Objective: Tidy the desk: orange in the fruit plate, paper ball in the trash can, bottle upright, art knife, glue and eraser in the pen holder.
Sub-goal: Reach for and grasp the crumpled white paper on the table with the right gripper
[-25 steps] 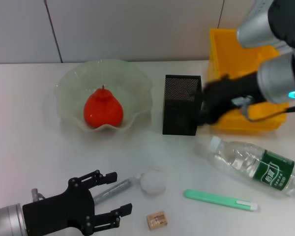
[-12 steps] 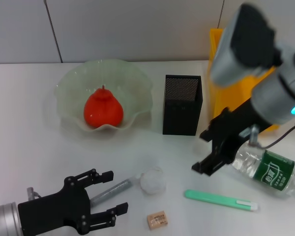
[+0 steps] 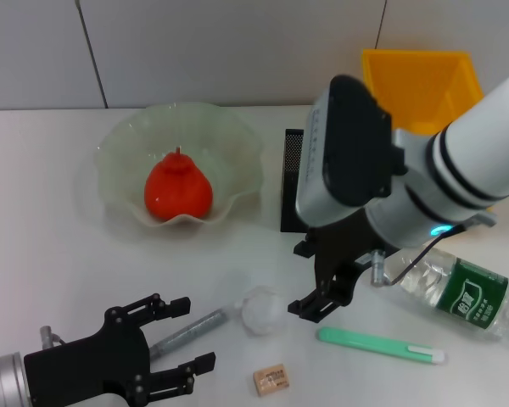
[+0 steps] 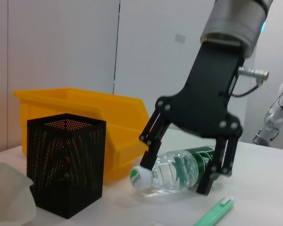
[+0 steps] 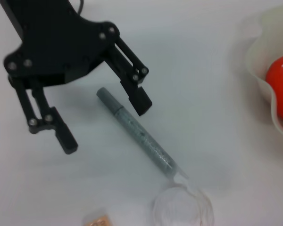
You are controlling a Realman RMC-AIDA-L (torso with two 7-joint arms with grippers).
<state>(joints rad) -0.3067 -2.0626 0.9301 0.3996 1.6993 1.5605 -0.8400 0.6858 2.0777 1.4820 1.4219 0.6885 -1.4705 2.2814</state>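
The paper ball [image 3: 264,312] sits on the white table [image 3: 42,246] near the front, roughly centre — pale, crumpled, a bit translucent-looking, and nothing's gripping it. Touching its left side is the tip of a grey glue pen [image 3: 189,331], which lies flat and runs diagonally back toward the left gripper [image 3: 187,338]. That gripper is down at the front-left corner with its black fingers spread wide, one on each side of the pen's far end but not clamped on it; the right wrist view shows the same thing, pen [image 5: 137,133] between the open fingers [image 5: 134,89] with a gap both sides.

The right gripper [image 3: 321,284] hangs just right of the paper ball, pointing down, its fingers wide apart and empty. From the left wrist view you can see its fingers [image 4: 151,150] splayed in front of the bottle [image 4: 179,168], not touching it.

Around that: a small tan eraser [image 3: 270,379] in front of the ball, a green art knife [image 3: 380,345] lying flat to the right, and behind the knife the clear water bottle [image 3: 455,292] with a green label, on its side. The black mesh pen holder [image 3: 292,191] stands upright behind the right arm, partly blocked by it. Yellow bin [image 3: 420,80] at the back right. Over on the left — a frilly clear fruit plate [image 3: 119,144] with the orange-red fruit [image 3: 177,187] already sitting in it.
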